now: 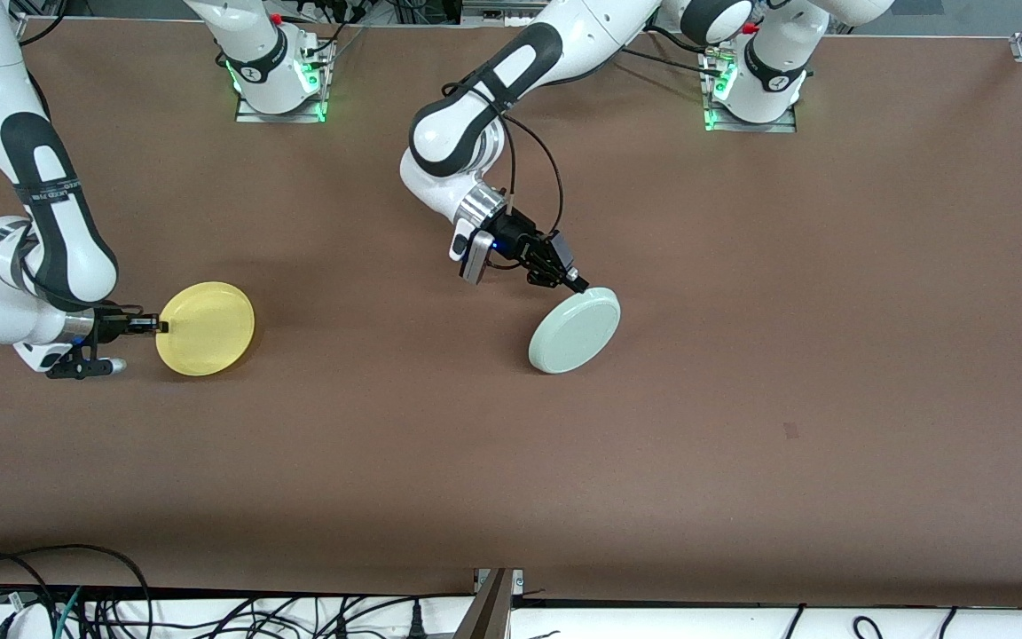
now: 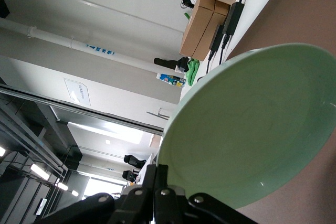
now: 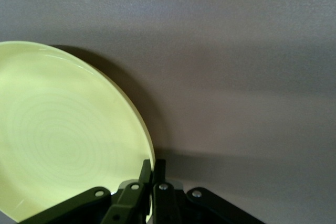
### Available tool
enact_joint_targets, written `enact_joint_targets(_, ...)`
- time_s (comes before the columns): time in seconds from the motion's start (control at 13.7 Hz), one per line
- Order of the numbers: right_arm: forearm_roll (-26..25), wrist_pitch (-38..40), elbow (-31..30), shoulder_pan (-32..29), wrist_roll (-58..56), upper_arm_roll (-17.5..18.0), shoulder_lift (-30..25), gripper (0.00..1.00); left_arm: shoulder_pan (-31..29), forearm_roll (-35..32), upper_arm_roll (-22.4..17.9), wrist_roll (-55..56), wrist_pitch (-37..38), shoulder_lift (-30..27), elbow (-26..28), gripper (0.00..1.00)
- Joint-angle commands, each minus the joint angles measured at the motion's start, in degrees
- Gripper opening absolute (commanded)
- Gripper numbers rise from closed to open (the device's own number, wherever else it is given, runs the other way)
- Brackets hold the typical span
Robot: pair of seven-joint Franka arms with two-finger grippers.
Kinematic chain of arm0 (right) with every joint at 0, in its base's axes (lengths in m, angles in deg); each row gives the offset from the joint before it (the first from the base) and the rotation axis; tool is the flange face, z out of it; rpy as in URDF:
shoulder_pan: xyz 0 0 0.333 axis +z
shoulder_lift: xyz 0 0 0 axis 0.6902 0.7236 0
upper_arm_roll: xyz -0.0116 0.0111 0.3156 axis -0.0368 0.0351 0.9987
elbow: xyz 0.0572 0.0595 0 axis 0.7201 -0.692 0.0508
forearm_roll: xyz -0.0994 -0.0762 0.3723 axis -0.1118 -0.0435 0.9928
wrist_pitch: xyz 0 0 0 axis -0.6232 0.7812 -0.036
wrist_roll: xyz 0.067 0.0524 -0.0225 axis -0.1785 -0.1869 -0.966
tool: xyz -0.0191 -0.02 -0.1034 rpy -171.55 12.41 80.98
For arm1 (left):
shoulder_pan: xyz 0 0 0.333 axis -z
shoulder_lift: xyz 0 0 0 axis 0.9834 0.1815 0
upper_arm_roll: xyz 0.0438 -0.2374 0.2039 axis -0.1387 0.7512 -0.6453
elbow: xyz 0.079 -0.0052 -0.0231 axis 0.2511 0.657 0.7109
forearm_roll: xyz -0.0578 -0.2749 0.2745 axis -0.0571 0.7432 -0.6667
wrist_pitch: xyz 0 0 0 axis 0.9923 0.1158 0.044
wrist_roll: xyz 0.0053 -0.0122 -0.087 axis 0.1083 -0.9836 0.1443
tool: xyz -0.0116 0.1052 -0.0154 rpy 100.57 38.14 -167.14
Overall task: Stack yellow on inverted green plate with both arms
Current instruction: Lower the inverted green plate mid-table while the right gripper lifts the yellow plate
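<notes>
Yellow plate (image 1: 206,328) is being pinched at its rim by the closed right gripper (image 1: 159,326); green plate (image 1: 574,331), clamped by the left gripper (image 1: 579,286), is lying well apart toward the left arm's end.

Brown matte tabletop in a bright white workshop

The wide brown matte tabletop (image 1: 742,426) fills the front view under even light; a white ledge strewn with black cables (image 1: 103,612) runs along its near edge. The left wrist view shows white walls (image 2: 105,3), a long white horizontal pipe (image 2: 79,45) with a small blue label, stacked brown cardboard boxes (image 2: 210,19) on a white bench, and bright ceiling strip lights (image 2: 105,132) in the distance.
</notes>
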Motion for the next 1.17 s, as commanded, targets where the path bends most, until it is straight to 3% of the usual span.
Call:
enact_joint_targets(0.0, 0.52, -0.22, -0.23, -0.98, -1.39, 0.94, -0.06, 0.00, 0.17, -1.33, -0.06, 2.16, 0.10, 2.17, -1.42, 0.00)
enact_joint_targets(0.51, 0.78, 13.30, 9.15, -0.10, -1.39, 1.29, -0.68, 0.00, 0.61, -1.33, -0.06, 4.71, 0.10, 3.84, -1.24, 0.00)
enact_joint_targets(0.8, 0.60, 21.12, 16.10, 0.08, -1.57, 2.61, -0.68, 0.00, 2.01, -1.33, 0.02, 4.71, 0.10, 4.11, -0.89, 0.40)
enact_joint_targets(0.95, 0.34, 23.94, 19.00, 0.34, -1.57, 3.05, -0.77, 0.00, 2.89, -0.98, 0.11, 4.71, 0.19, 4.11, -0.89, 0.57)
enact_joint_targets(1.1, 0.43, 27.10, 22.25, 0.95, -1.57, 2.96, -0.77, 0.00, 3.95, -0.71, 0.11, 4.71, 0.19, 4.11, -0.80, 0.67)
